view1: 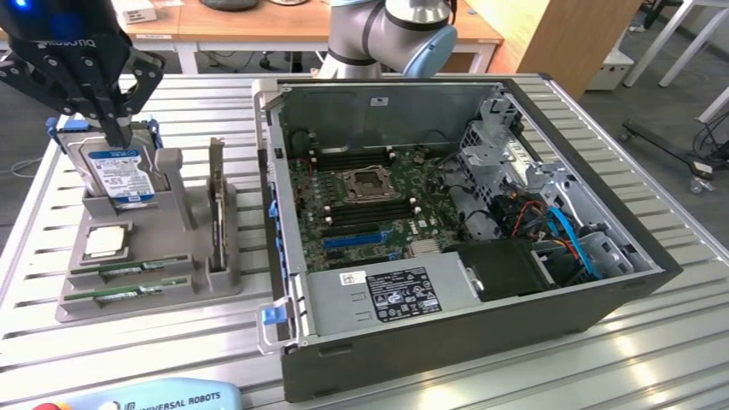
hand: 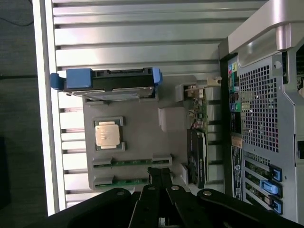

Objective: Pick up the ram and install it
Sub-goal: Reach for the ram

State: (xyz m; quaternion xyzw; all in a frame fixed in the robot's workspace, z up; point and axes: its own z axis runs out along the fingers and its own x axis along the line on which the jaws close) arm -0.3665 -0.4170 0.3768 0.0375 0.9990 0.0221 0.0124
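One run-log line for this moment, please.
claw: shut, empty, over tray | ram: two sticks in tray slots | case: open

Grey moulded holder (view1: 171,248) (hand: 137,137) sits on the slatted aluminium table (view1: 137,342) (hand: 133,28). Hard drive with blue-white label (view1: 119,175) (hand: 111,85) stands upright in the holder's far slot, blue brackets at its ends. Square silver CPU chip (view1: 105,242) (hand: 107,134) lies flat in a holder recess, just in front of the drive. Dark expansion card (view1: 217,196) (hand: 195,152) stands on edge along the holder's side, on the exterior view's right. Open PC case (view1: 456,350) (hand: 261,118) is just beside the holder on that same side, with its motherboard (view1: 364,196) facing up and its power supply (view1: 387,295) at the near end. Teach pendant (view1: 160,397) is at the table edge, nearer the camera than the holder. Wooden desk (view1: 262,21) is well behind the holder.
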